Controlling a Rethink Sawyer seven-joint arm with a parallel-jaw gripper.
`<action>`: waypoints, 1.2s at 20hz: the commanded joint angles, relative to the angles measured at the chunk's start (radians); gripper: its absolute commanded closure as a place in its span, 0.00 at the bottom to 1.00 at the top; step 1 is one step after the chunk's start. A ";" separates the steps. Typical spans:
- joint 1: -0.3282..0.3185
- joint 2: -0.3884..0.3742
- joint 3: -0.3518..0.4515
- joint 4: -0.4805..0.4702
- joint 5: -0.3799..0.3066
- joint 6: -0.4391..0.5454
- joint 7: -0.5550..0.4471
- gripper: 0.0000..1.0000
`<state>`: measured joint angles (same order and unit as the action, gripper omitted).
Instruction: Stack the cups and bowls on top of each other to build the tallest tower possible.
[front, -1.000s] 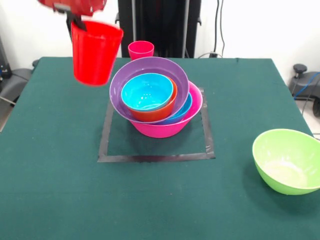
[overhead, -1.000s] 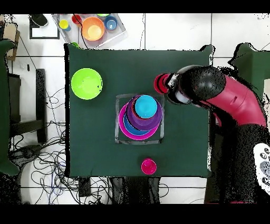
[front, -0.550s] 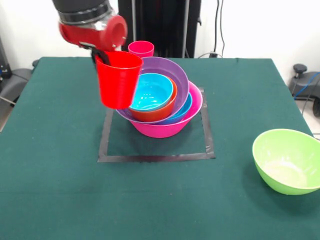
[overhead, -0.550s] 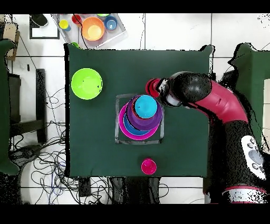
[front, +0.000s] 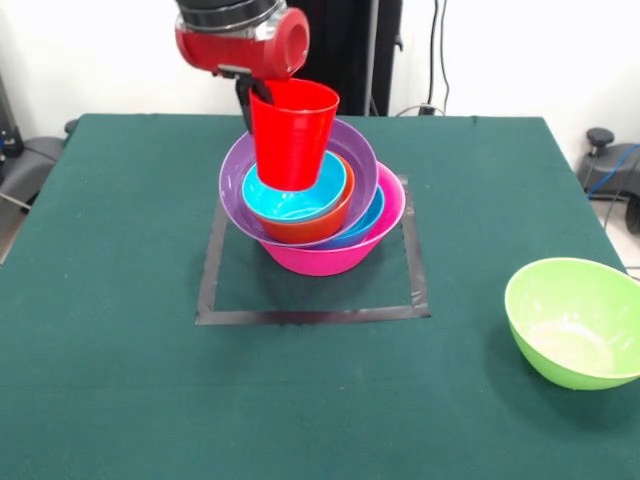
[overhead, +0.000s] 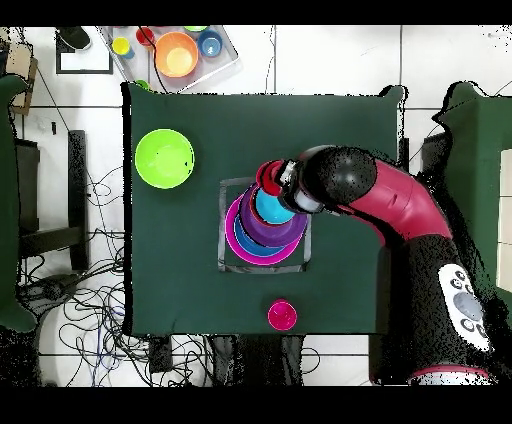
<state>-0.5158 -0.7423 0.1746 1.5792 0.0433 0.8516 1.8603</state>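
- Front view: the gripper (front: 252, 98) hangs from the red and black arm (front: 240, 35) and is clamped on the rim of a smooth red tapered plastic cup (front: 292, 134). The cup is held upright, mouth up, clear of everything below.
- Front view: beneath it stands the tower (front: 312, 195), a nested pile inside a black tape square (front: 305, 315) on the green table (front: 120, 380). A large glossy pink bowl (front: 330, 257) forms the base, a blue bowl (front: 368, 222) shows at its right, and a purple bowl (front: 352, 142) leans on top, with an orange bowl (front: 310, 226) and a turquoise bowl (front: 290, 204) inside it.
- Front view: the cup's base looks to hover over the turquoise bowl's hollow, somewhat toward its left. A large lime green bowl (front: 575, 322) sits well apart at the right.
- Overhead view: the red cup (overhead: 268, 178) shows beside the arm's wrist, over the edge of the tower (overhead: 262, 222); a pink-red cup (overhead: 282, 315) stands alone near the table edge, and the lime green bowl (overhead: 165, 158) sits well apart from the pile.
- Overhead view, judgement: before lowering, the cup should be centred over the turquoise bowl, since the pile leans and an off-centre landing could tip it. Bring it straight down, let go only once its base rests, then lift away vertically.
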 joint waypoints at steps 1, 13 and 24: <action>0.028 0.009 0.080 0.073 -0.082 0.015 -0.093 1.00; 0.050 0.042 0.053 0.153 -0.145 -0.099 -0.065 1.00; 0.019 0.038 0.068 0.211 -0.188 -0.137 -0.073 1.00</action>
<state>-0.4904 -0.7584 0.1847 1.7198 -0.0542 0.7917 1.8603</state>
